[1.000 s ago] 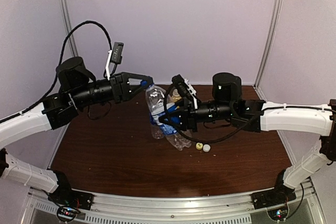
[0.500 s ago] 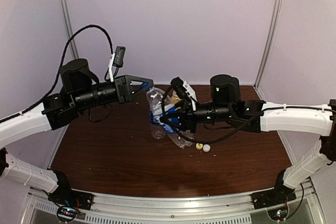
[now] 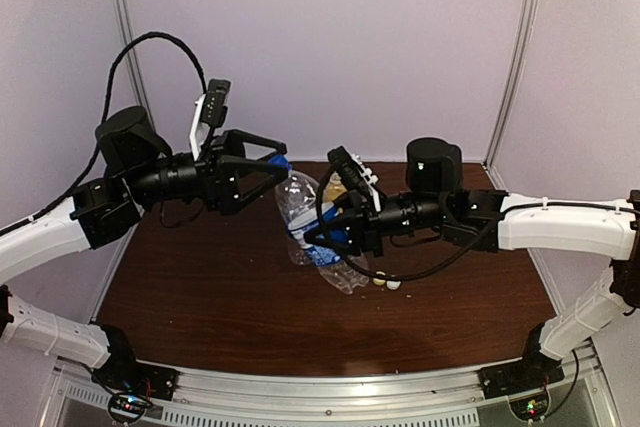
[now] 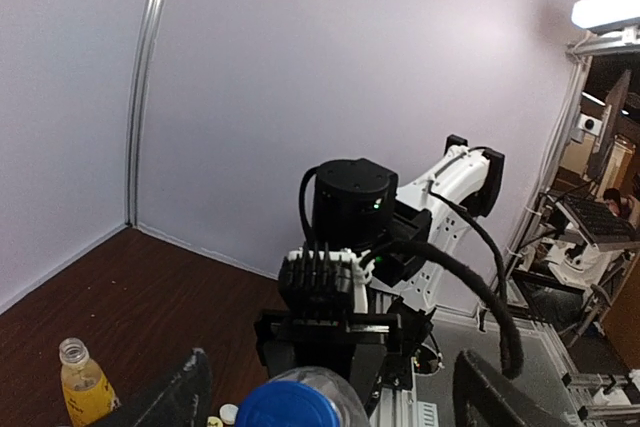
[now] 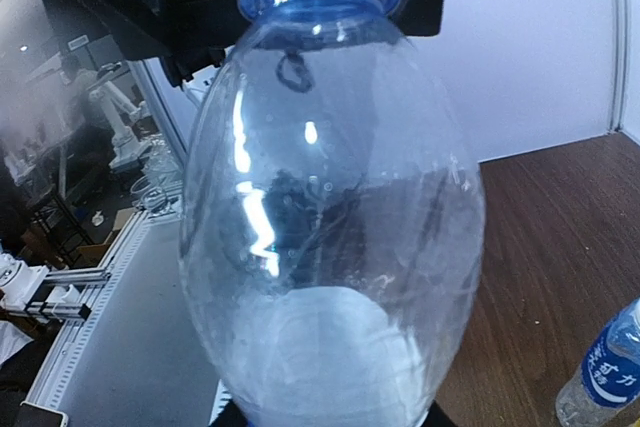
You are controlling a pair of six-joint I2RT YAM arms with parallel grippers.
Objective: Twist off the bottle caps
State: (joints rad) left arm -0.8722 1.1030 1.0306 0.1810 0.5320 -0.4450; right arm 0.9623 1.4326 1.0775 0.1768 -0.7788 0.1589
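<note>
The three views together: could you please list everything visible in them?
held bottle: one, clear, blue label, raised mid-table.
blue cap: one, on the held bottle.
second bottle: one, clear, blue label, on the table below it.
yellow bottle: one, uncapped, standing, far side.
loose caps: yellow cap and white cap, one each, on the table.
table: one, dark brown.
left fingers: black, open, either side of the blue cap.
right fingers: black, shut on the held bottle.

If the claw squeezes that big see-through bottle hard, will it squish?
Probably. The clear bottle looks thin-walled and seems empty, so it should dent easily and feel light. Its smooth, rounded sides might slip or twist in the right claw.
</note>
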